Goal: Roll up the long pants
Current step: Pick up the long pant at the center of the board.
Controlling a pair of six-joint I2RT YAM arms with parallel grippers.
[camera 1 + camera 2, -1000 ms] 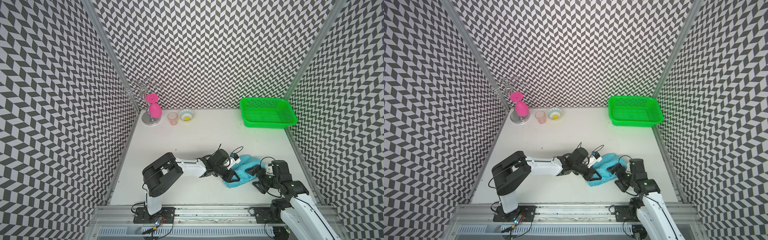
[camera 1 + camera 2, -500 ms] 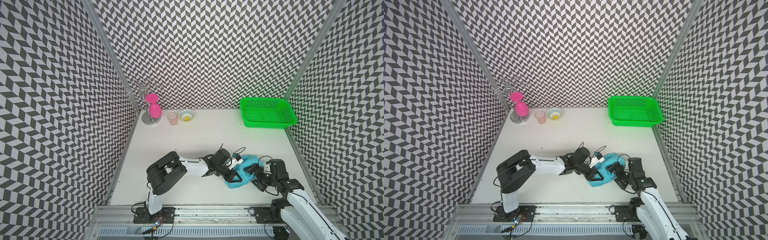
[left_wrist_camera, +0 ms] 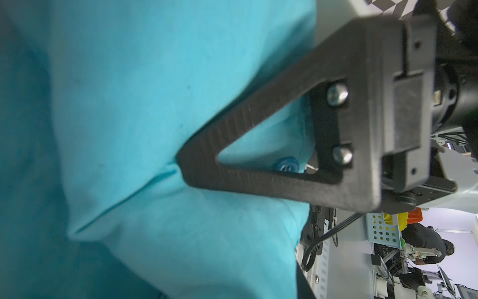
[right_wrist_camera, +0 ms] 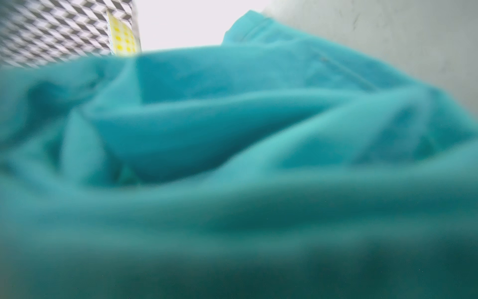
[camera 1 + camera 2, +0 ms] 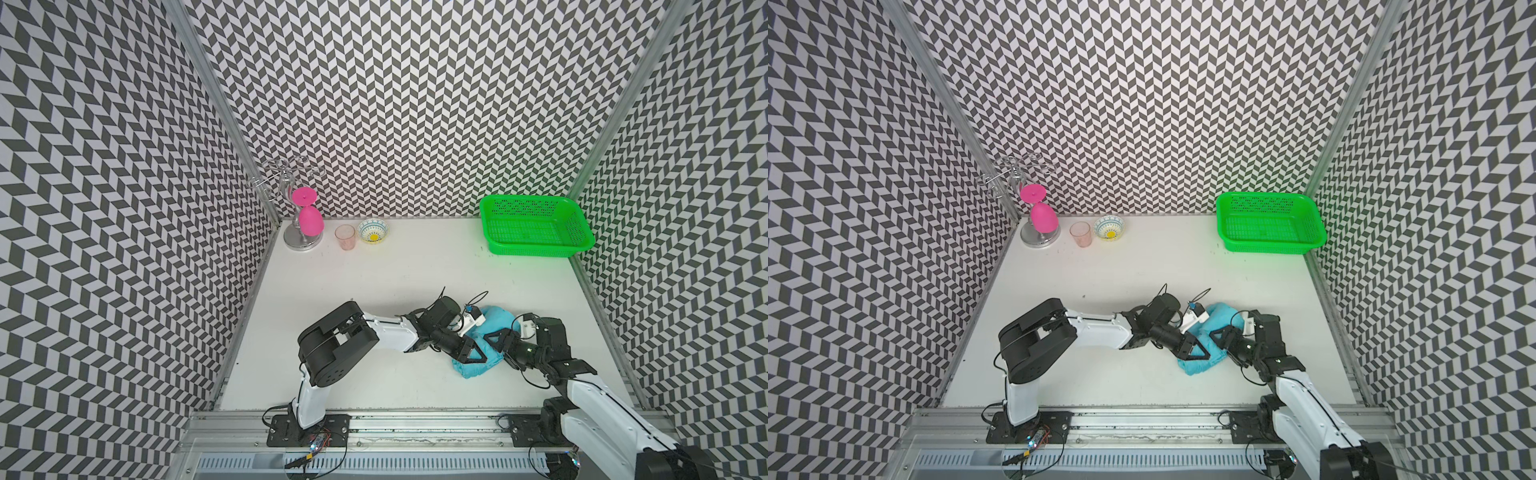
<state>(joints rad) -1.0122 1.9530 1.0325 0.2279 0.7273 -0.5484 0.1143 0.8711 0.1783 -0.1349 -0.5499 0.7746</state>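
Moved since a second back: right gripper has come forward onto the cloth, and the bundle has drawn in tighter between the two arms.

Item, one pair: long pants, turquoise, bunched into a lumpy heap at the near right of the white table, between both grippers. Soft, light and limp by the look, so likely to slump and unroll unless held. Best taken at the outer lap of the roll or along a seamed edge, one hold at each end.

Item, two: robot arms. Left gripper lies on the heap's near-left side and appears to pinch a fold. The left wrist view shows one finger with cloth creasing toward its tip. The right gripper touches the heap's right side. Whether its fingers are spread or closed cannot be told, because blurred cloth fills its wrist view.

Far right corner, one: green basket.

Far left, one each: patterned bowl, pink tumbler, chrome glass stand, and pink goblet hung upside down on the stand.
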